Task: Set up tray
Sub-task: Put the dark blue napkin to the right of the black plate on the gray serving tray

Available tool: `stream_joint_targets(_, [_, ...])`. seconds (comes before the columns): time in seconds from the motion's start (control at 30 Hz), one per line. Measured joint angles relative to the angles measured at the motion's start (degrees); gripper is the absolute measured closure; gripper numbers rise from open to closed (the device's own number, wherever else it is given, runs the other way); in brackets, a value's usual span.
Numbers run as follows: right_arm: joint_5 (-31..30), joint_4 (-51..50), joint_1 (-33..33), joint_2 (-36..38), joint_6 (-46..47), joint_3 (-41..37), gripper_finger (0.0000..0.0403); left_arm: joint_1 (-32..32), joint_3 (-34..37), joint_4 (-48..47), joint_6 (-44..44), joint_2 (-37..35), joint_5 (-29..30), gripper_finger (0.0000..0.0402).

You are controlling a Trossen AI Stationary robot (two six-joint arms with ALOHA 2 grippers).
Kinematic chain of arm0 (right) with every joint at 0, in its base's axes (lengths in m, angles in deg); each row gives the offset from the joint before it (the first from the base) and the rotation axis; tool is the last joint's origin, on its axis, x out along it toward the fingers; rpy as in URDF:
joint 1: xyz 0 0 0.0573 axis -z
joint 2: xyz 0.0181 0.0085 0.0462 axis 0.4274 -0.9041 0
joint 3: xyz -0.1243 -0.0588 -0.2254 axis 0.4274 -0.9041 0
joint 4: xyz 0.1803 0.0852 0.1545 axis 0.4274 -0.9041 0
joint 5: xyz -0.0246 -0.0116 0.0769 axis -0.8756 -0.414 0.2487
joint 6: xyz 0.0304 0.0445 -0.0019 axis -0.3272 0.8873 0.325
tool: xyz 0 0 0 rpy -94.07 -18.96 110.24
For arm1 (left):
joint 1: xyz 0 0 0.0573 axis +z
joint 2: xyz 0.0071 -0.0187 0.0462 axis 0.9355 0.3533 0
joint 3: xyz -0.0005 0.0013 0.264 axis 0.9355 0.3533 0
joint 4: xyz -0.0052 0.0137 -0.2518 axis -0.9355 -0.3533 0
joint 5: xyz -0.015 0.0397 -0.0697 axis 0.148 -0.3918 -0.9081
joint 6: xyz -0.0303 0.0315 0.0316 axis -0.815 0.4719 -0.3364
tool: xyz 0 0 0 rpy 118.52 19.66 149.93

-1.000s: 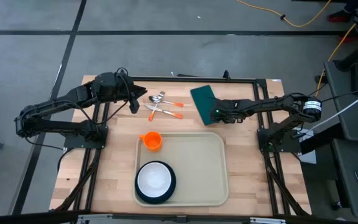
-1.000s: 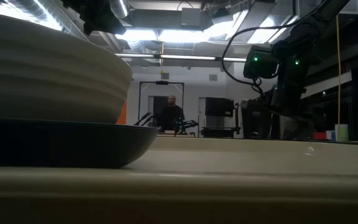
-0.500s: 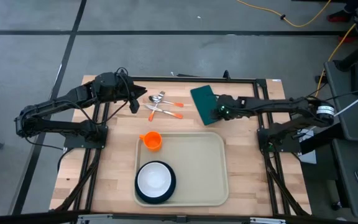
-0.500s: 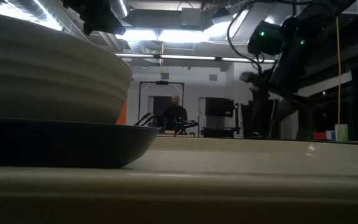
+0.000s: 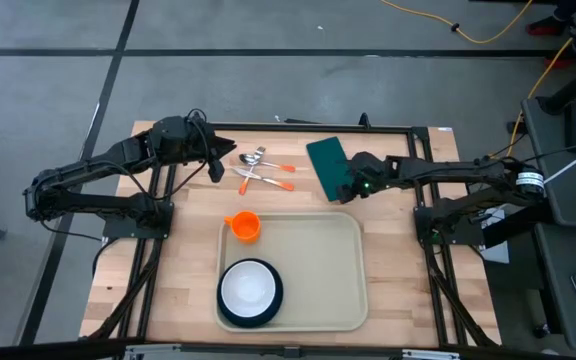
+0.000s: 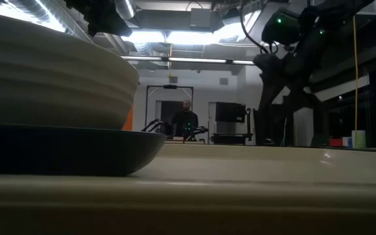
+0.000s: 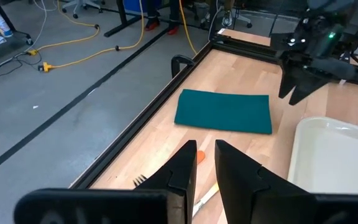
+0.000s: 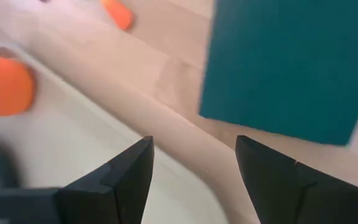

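Two hands, no readable writing: right hand (image 5: pixel 341 188) partly open, empty, over napkin (image 5: pixel 327 164) edge near tray (image 5: pixel 343 268) rim; left hand (image 5: pixel 215 168) nearly closed, empty, by cutlery (image 5: pixel 261 170).

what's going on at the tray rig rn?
Tray setup, partway through. The beige tray already carries the dark plate with a white bowl on it, and an orange cup sits at its corner. The right claw is open, poised at the green napkin's edge, gripping nothing. The left claw waits beside the orange-handled cutlery, fingers nearly closed and empty.
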Motion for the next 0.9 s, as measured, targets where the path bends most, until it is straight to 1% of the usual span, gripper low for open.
stream_joint_targets(0.13, [-1.1,-1.5,-1.1,0.0,-3.5,3.5,0.0170,0.0,0.0,0.0,0.0,0.0,0.0,0.0348])
stream_joint_targets(0.23, [-3.3,-5.8,-1.9,-0.4,-6.4,7.8,0.0170,0.0,0.0,0.0,0.0,0.0,0.0,0.0346])
stream_joint_targets(0.33, [-5.5,-11.9,-2.9,-2.3,-10.3,12.8,0.0170,0.0,0.0,0.0,0.0,0.0,0.0,0.0346])
stream_joint_targets(0.47, [-7.3,-19.7,-4.1,-7.8,-15.3,18.9,0.0170,0.0,0.0,0.0,0.0,0.0,0.0,0.0349])
stream_joint_targets(0.57, [-7.5,-22.3,-5.0,-12.6,-18.9,22.3,0.0170,0.0,0.0,0.0,0.0,0.0,0.1,0.0350])
stream_joint_targets(0.77, [-9.7,-27.3,-7.4,-22.0,-25.5,26.4,0.0170,0.0,0.0,0.0,0.0,0.0,0.3,0.0347])
stream_joint_targets(0.9, [-13.1,-28.2,-9.2,-26.7,-30.0,27.5,0.0170,0.0,0.0,0.0,0.0,0.0,1.3,0.0350])
